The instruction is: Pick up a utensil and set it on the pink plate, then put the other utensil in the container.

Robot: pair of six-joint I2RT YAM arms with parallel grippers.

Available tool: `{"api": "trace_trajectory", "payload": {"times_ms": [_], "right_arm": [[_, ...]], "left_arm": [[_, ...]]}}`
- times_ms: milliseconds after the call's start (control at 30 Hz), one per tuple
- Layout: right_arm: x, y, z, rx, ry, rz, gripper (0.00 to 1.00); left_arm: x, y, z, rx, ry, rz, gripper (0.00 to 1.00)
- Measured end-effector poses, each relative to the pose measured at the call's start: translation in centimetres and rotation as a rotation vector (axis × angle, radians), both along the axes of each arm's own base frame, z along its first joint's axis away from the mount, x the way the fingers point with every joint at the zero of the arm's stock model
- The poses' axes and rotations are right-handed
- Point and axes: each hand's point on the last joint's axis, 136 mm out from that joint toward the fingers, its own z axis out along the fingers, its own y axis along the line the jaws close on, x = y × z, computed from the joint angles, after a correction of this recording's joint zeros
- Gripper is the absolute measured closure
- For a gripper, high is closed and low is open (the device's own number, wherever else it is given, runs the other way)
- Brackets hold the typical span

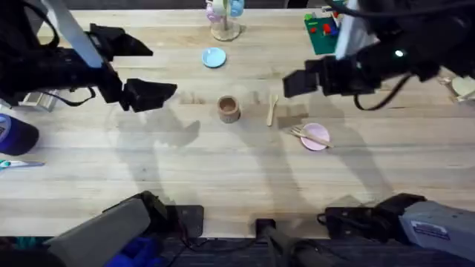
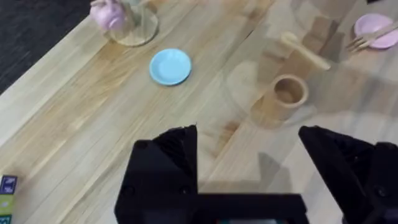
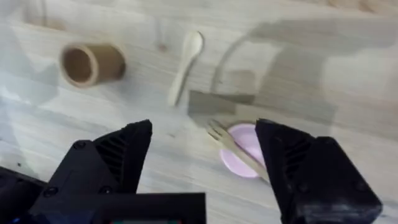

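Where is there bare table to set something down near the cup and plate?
Bare wood lies on the arm-base side of the container and pink plate, and between the container and the left gripper. It's crowded between container and plate, where the spoon lies; the fork covers the plate.

Pale wooden fork [image 1: 310,135] on pink plate [image 1: 316,140]; light-brown cup [image 1: 228,109]; light-blue dish [image 1: 214,57].

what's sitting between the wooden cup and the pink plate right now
The wooden spoon lies on the table between the wooden cup and the pink plate, seen overhead.
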Motion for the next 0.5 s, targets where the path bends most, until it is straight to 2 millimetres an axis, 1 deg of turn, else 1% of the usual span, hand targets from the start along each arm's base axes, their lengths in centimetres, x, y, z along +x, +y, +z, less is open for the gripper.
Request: {"api": "trace_trajectory", "payload": {"times_ms": [100,200,267,367,500], "right_arm": [[0.8,1.4,0.4,0.007,0.003,-0.002,0.005],[1.4,2.6,0.2,0.016,0.023,-0.025,0.007],[1.4,3.3,-0.4,0.018,0.043,-0.033,0.006],[1.0,4.4,-1.8,0.008,0.091,-0.034,0.006],[0.8,5.5,-3.1,-0.001,0.123,-0.049,0.006]], "left_arm": [[0.4,1.3,-1.0,0.006,0.003,0.006,0.010],[0.7,2.3,-2.3,0.002,0.022,0.007,0.010],[0.9,2.7,-3.1,-0.003,0.034,0.005,0.010],[1.1,3.2,-4.0,-0.012,0.053,0.002,0.010],[1.2,3.3,-4.9,-0.025,0.075,-0.004,0.010]]}}
